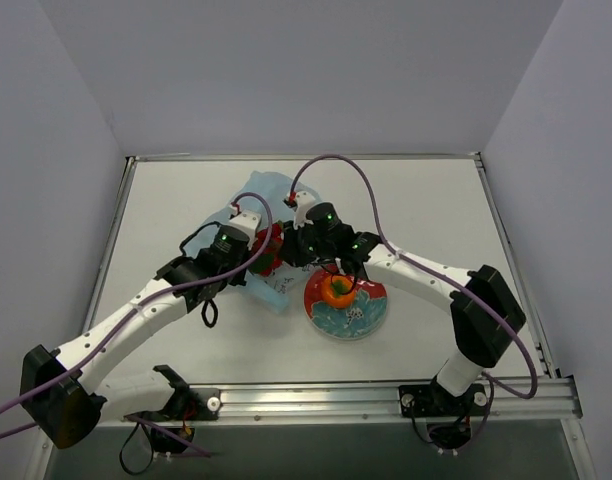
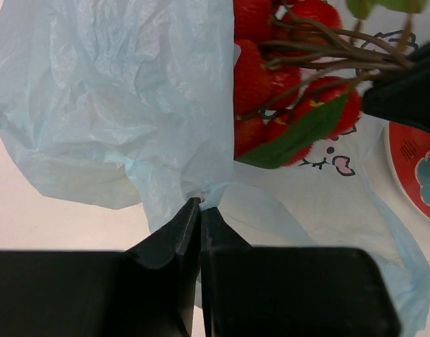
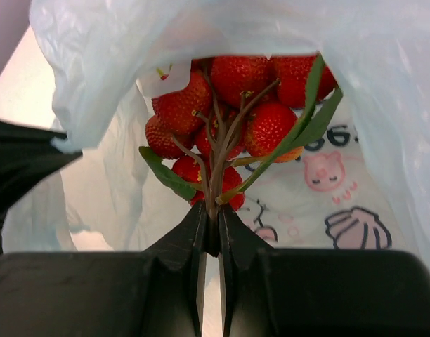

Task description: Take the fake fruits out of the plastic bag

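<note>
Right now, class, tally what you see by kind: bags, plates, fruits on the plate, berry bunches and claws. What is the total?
bag: 1
plate: 1
fruit on the plate: 1
berry bunch: 1
claws: 2, left claw and right claw
Total: 6

Left arm (image 1: 136,315), right arm (image 1: 426,275): white tubular links, black joint housings, black bases. Purple cable (image 1: 338,157) routed along each. Green LEDs (image 1: 329,214) at right wrist. Fingers (image 2: 166,239): matte black, wedge-tapered.
</note>
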Controlling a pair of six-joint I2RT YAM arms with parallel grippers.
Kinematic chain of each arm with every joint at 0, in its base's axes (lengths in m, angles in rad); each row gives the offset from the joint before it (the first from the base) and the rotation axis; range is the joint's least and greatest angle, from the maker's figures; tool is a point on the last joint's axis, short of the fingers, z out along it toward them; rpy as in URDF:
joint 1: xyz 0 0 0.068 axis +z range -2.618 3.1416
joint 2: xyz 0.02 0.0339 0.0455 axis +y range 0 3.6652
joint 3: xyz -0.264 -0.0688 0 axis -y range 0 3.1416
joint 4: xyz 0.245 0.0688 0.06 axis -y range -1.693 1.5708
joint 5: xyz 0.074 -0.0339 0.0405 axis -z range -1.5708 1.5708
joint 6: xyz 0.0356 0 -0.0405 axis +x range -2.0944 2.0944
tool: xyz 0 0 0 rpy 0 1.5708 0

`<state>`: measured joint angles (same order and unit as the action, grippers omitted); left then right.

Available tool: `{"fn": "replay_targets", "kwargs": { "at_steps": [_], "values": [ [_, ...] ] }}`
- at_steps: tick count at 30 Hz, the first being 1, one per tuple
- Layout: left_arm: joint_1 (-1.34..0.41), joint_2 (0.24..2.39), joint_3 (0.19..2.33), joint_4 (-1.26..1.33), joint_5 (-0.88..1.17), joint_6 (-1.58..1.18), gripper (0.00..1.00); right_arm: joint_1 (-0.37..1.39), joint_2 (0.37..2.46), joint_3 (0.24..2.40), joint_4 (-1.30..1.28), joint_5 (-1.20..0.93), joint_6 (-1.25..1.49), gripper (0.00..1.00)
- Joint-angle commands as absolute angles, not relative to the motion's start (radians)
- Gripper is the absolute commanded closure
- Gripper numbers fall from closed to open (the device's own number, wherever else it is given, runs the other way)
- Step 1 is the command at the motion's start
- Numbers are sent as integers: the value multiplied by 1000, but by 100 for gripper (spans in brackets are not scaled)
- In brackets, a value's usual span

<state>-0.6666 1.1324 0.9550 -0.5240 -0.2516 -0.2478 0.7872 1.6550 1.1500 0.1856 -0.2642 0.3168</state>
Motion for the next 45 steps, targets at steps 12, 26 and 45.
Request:
{"fn": "replay_targets", "kwargs": {
  "at_steps": [12, 26, 45],
  "values": [
    [-630, 1089, 989, -520, -221, -262, 98, 818, 1267, 945, 51, -69, 370, 100],
    [-632, 1066, 991, -532, -206, -273, 97, 868, 965, 839, -138, 213, 517, 100],
    [-635, 1002, 979, -534, -202, -272, 97, 871, 772, 686, -285, 543, 762, 100]
  ]
}}
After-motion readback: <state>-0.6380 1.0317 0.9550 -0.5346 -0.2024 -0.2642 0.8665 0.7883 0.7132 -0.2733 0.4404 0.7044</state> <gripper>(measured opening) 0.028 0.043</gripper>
